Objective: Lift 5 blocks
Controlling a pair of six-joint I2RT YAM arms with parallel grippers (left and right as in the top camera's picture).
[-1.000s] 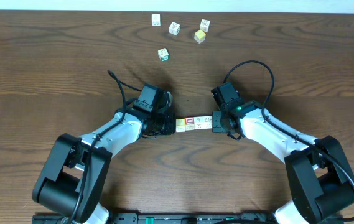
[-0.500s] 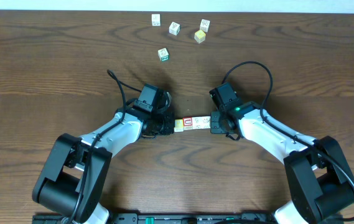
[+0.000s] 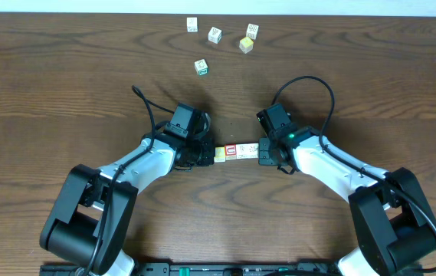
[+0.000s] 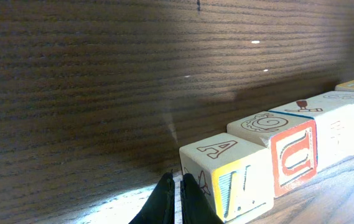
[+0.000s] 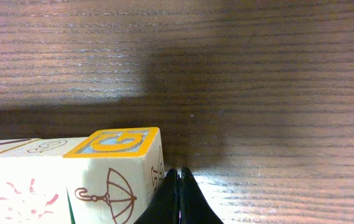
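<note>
- Dark brown wood-grain table (image 3: 49, 84), pale strip along the far edge.
- Close to that far edge, apart from one another: left white cube (image 3: 191, 24), middle white cube (image 3: 214, 34), right white cube (image 3: 252, 31).
- Just beside the right white cube, on its near side: pale yellow cube (image 3: 245, 44).
- Nearer the middle, alone: green-bordered cube (image 3: 201, 67).
- Mid-table: row of blocks (image 3: 238, 151), end to end; resting on the wood or just off it, impossible to tell.

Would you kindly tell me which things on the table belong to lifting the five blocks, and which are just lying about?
Part of the job:
- row of blocks, set end to end
- left tool and right tool, shut, one at each end

Lying about:
- green-bordered cube
- yellow cube
- three white cubes
</note>
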